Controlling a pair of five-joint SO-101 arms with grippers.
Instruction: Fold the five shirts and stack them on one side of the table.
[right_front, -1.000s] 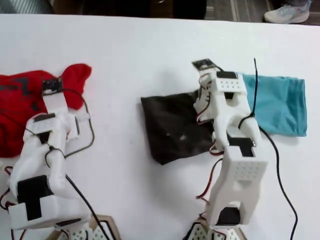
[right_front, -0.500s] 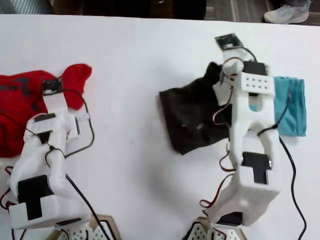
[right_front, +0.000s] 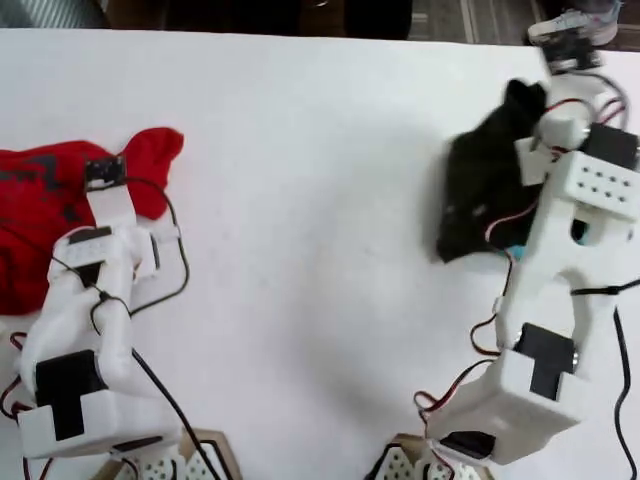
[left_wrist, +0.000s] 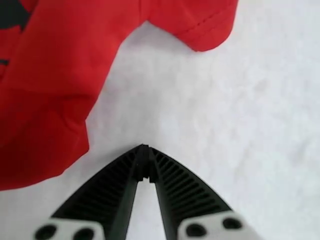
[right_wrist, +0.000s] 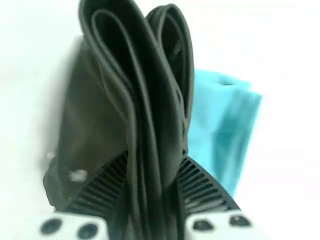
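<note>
Right wrist view: the right gripper (right_wrist: 155, 167) is clamping its ribbed black fingers (right_wrist: 202, 187) tight on a bunched fold of the black fabric shirt (right_wrist: 135, 75), which is standing up in thick pleats between them. Just beyond the black cloth, a folded teal fabric shirt (right_wrist: 222, 115) is lying flat on the white table (right_wrist: 285, 45), and the black shirt is partly covering it.

In the high view, the black shirt (right_front: 478, 190) is hanging crumpled at the end of the white right arm (right_front: 560, 260), toward the far right corner of the table (right_front: 300, 150). Its lower part is resting on the tabletop. The arm is hiding most of the teal shirt (right_front: 515, 250), of which a sliver is showing at the black shirt's near edge.

In the left wrist view, the left gripper (left_wrist: 144, 175) is pressing its fingertips together with nothing between them, over bare table. The unfolded red fabric shirt (left_wrist: 55, 85) is lying just beyond the tips, apart from them. In the high view, this red shirt (right_front: 45, 205) is spreading along the table's left edge, with the left arm (right_front: 90, 290) reaching over its near side. It is lying well apart from the black shirt.
</note>
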